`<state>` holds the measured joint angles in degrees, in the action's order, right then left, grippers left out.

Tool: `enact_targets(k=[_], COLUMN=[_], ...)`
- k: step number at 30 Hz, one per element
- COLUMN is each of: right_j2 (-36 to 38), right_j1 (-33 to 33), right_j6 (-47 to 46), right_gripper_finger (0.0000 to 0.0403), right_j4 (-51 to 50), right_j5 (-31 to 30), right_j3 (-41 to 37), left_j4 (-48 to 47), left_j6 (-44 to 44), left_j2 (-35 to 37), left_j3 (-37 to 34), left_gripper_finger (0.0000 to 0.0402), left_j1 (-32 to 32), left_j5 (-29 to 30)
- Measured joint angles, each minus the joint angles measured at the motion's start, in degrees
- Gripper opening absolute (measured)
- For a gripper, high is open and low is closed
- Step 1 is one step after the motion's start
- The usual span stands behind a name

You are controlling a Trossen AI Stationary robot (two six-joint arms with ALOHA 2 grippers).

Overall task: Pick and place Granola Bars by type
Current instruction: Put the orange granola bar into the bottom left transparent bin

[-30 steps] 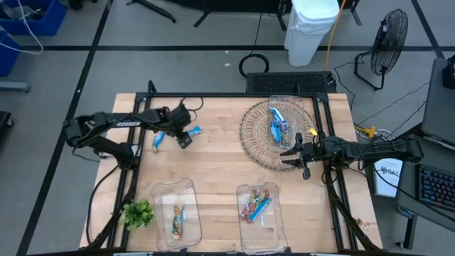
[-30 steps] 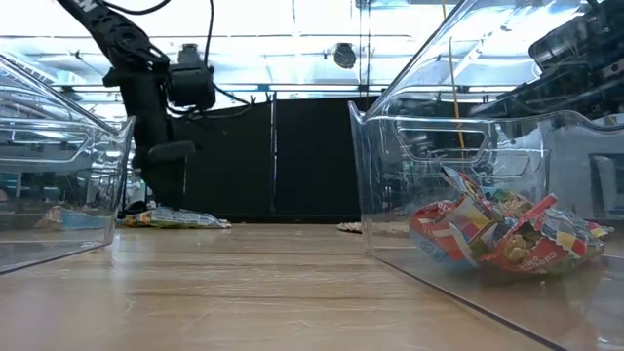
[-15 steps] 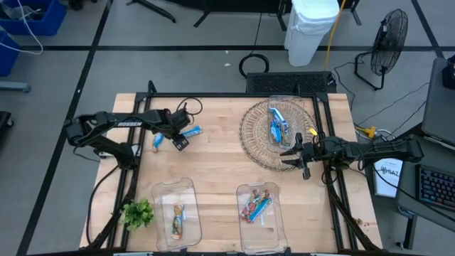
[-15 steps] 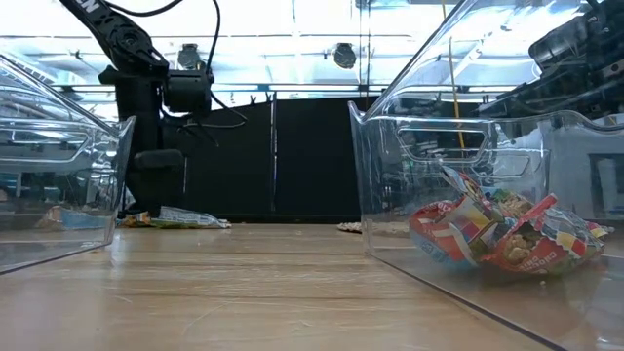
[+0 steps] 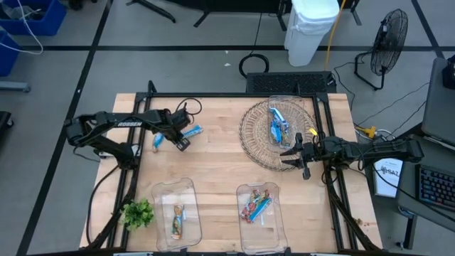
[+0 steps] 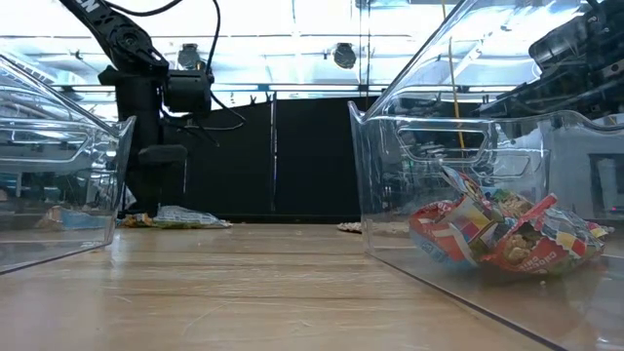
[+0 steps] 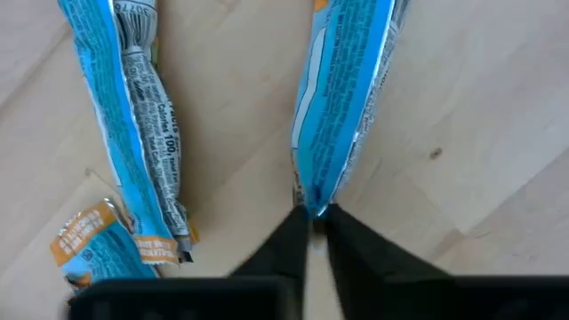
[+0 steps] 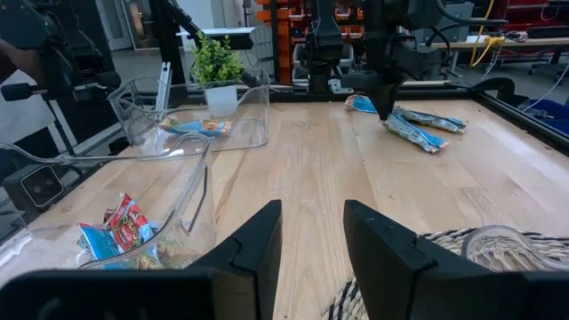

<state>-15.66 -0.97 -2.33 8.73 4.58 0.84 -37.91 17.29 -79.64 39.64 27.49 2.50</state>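
Observation:
Three blue granola bars lie flat on the wood at the far left, one [image 5: 192, 131] beside my left gripper [image 5: 181, 142] and two [image 5: 158, 141] to its left. In the left wrist view they show side by side [image 7: 342, 98] [image 7: 133, 116]. My left gripper [image 7: 313, 233] points down and is shut on the near end of the right-hand bar. More blue bars [image 5: 277, 124] lie in the wicker basket [image 5: 252, 139]. My right gripper [image 5: 295, 153] [image 8: 311, 240] waits open and empty at the basket's right rim. My left gripper pinches the blue bar's flat end seal [image 7: 313, 206] between its two fingertips. The fingers come from above, pointing down, at the bar's very end. The bar lies flat on the table, stretching away from the fingers.
Two clear bins stand at the near edge: the left bin [image 5: 160, 195] holds one multicoloured bar, the right bin [image 5: 274, 224] several bars [image 6: 497, 234]. A green leafy sprig [image 5: 138, 212] stands at the near left. Bare wood lies between the bars, the bins and the basket.
My left gripper has gone down and a little toward the table's left edge, onto the end of the blue bar. The bars have stayed where they lay.

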Motion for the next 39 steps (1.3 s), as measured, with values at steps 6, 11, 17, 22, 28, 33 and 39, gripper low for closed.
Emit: enact_targets(k=[6, 11, 17, 22, 28, 33, 39], right_j2=[0.0, 0.0, 0.0, 0.0, 0.0, 0.0, 0.0], right_j1=[0.0, 0.0, 0.0, 0.0, 0.0, 0.0, 0.0], right_j6=[0.0, 0.0, 0.0, 0.0, 0.0, 0.0, 0.0], right_gripper_finger=[0.0114, 0.0114, 0.0114, 0.0114, 0.0114, 0.0114, 0.0114], right_j4=[0.0, 0.0, 0.0, 0.0, 0.0, 0.0, 0.0], right_j5=[0.0, 0.0, 0.0, 0.0, 0.0, 0.0, 0.0], right_j3=[0.0, 0.0, 0.0, 0.0, 0.0, 0.0, 0.0], left_j4=[0.1, 1.8, 6.1, 8.8, 11.4, 12.7, 12.5], left_j6=[2.0, 0.9, -0.5, -0.5, 0.9, 0.9, 1.7], left_j2=[0.0, 0.0, 2.8, 9.8, 19.7, 26.3, 29.1], left_j3=[0.0, 0.0, 0.0, 0.0, 0.0, 0.0, 0.0], left_gripper_finger=[0.0008, 0.0003, 0.0002, 0.0002, 0.0001, 0.0001, 0.0001], left_j1=[0.0, -0.2, -2.8, -7.1, -14.9, -21.0, -24.3], left_j5=[0.3, 1.1, 4.7, 5.7, 7.8, 12.3, 15.5])
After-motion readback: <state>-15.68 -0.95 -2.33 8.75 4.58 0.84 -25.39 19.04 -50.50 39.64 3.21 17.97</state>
